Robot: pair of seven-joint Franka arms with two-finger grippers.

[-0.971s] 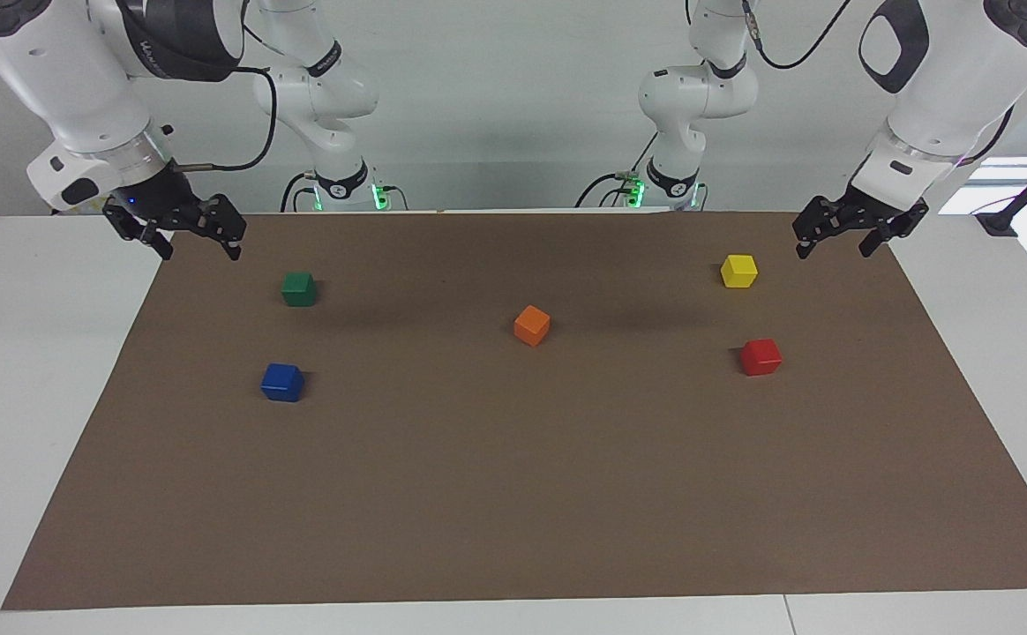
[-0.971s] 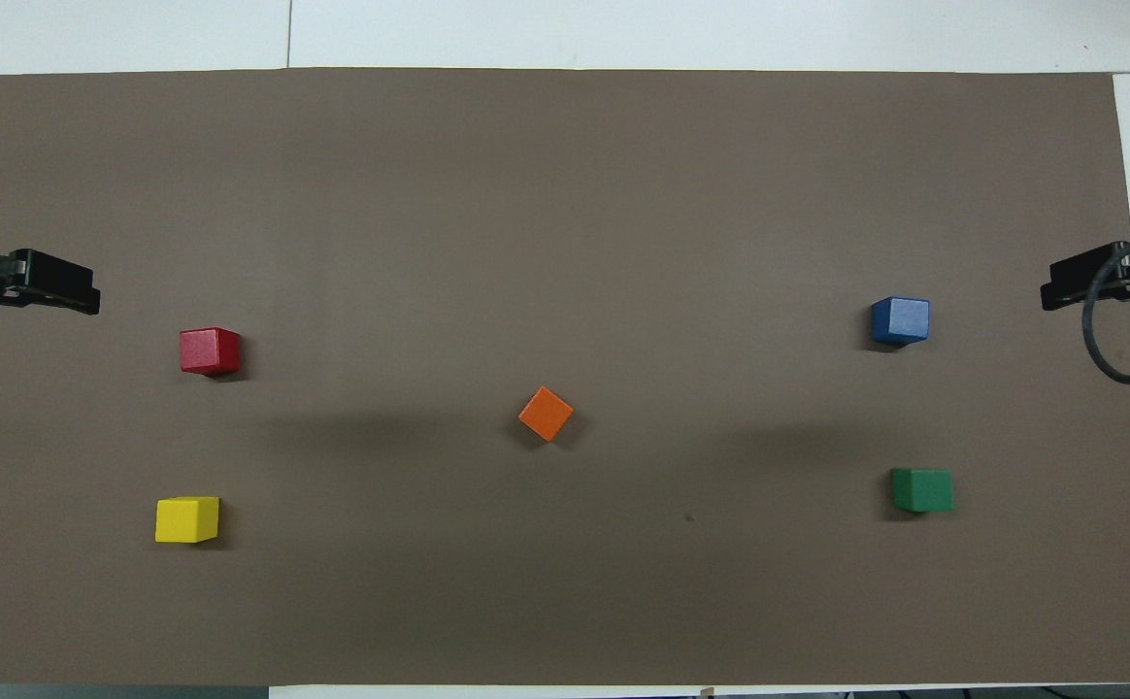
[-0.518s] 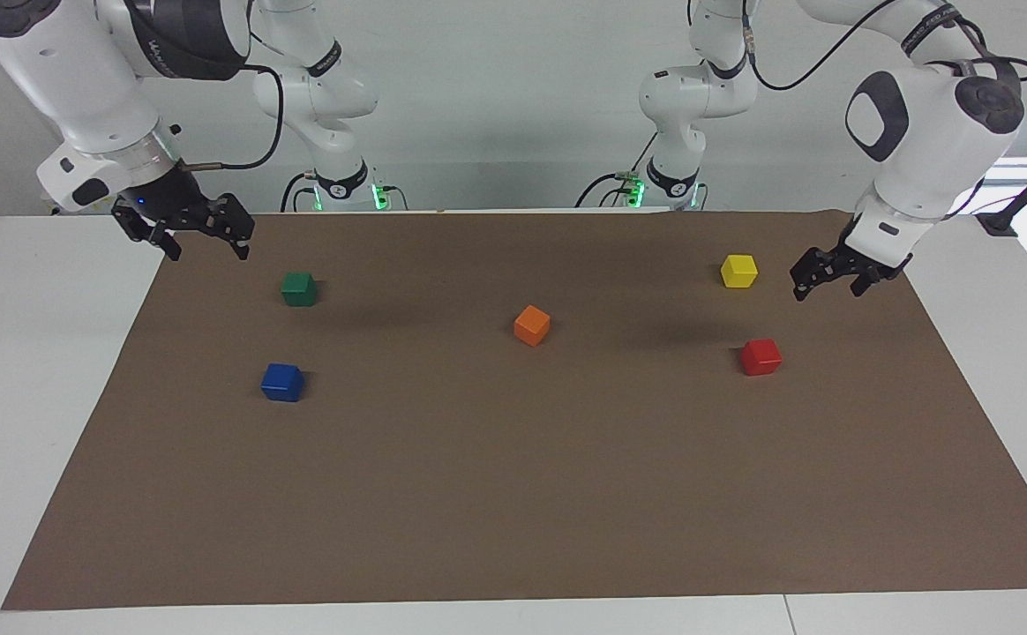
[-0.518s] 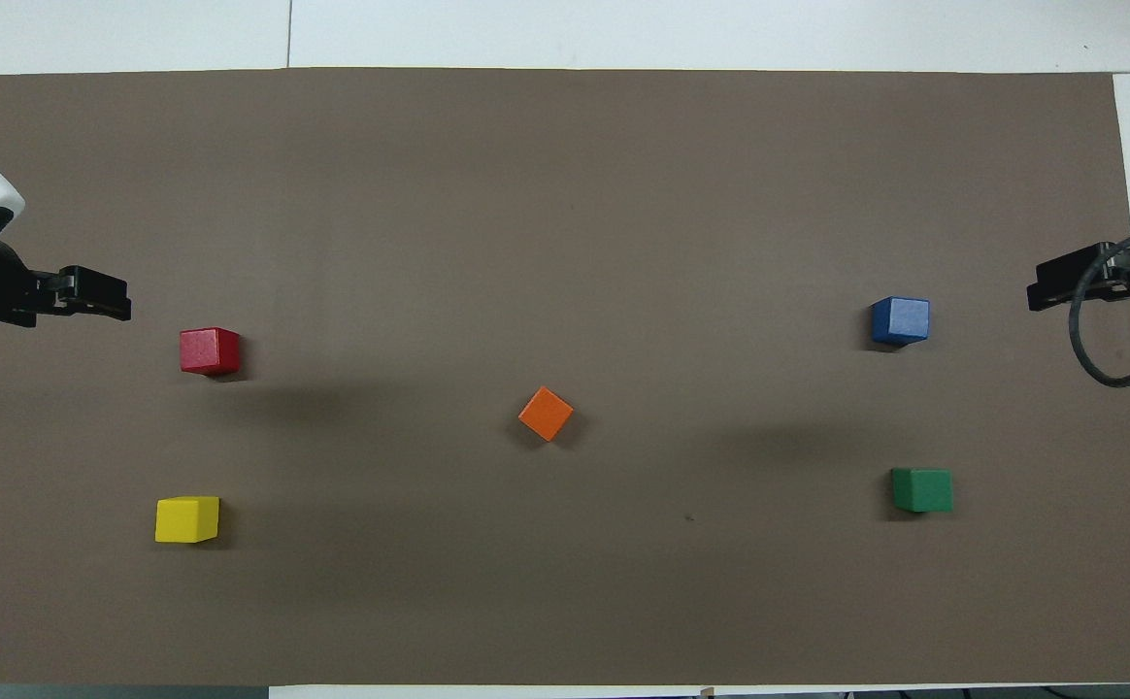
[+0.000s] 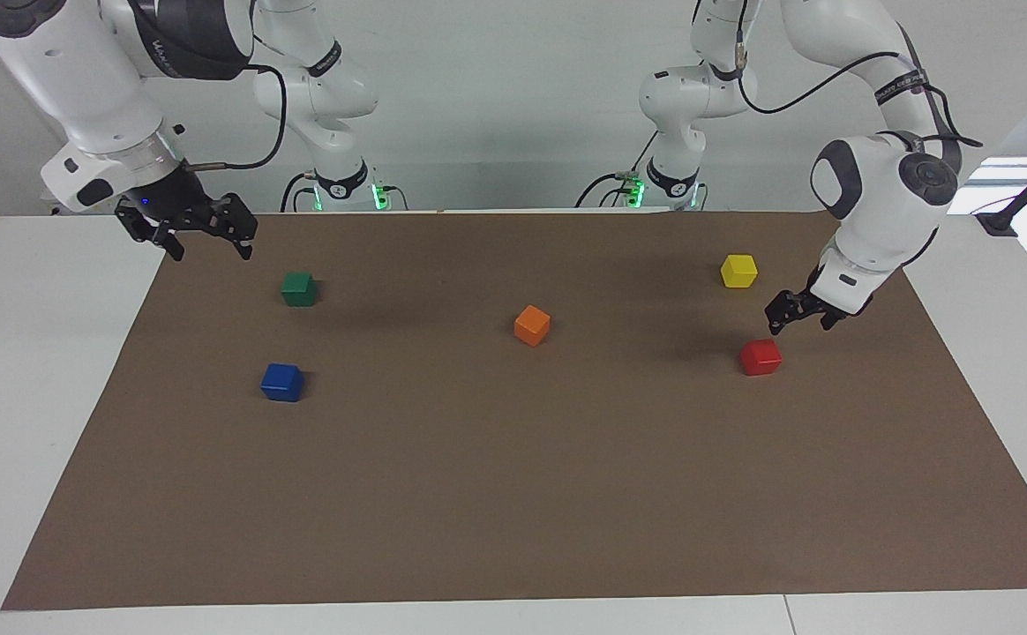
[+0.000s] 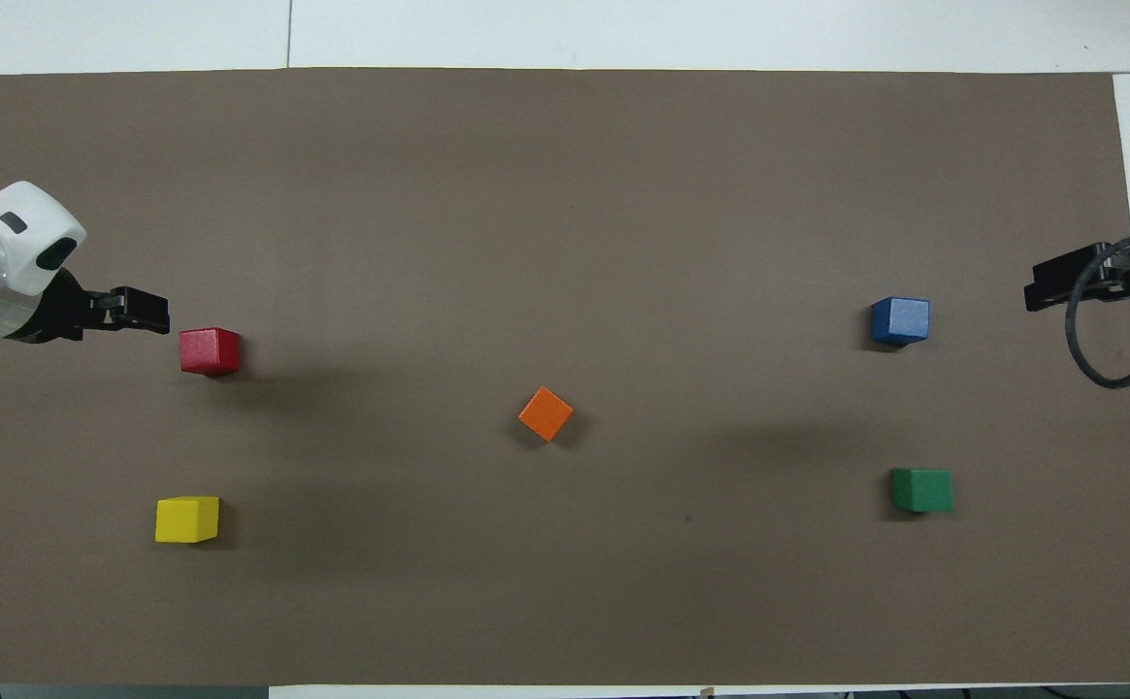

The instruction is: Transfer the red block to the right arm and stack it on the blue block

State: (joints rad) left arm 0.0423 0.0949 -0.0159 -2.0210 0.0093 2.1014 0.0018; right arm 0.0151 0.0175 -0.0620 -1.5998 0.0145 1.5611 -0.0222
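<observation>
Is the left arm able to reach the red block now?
Probably yes: the left gripper, open, hangs beside the red block, with only bare mat around it.

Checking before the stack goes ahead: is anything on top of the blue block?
Nothing: the blue block has a bare top in both views. Its underside against the brown mat is hidden.

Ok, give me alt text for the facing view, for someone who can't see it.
The left claw, open, hangs just above a red block on a brown mat; the right claw waits open near a green block, with a blue block farther out.
</observation>
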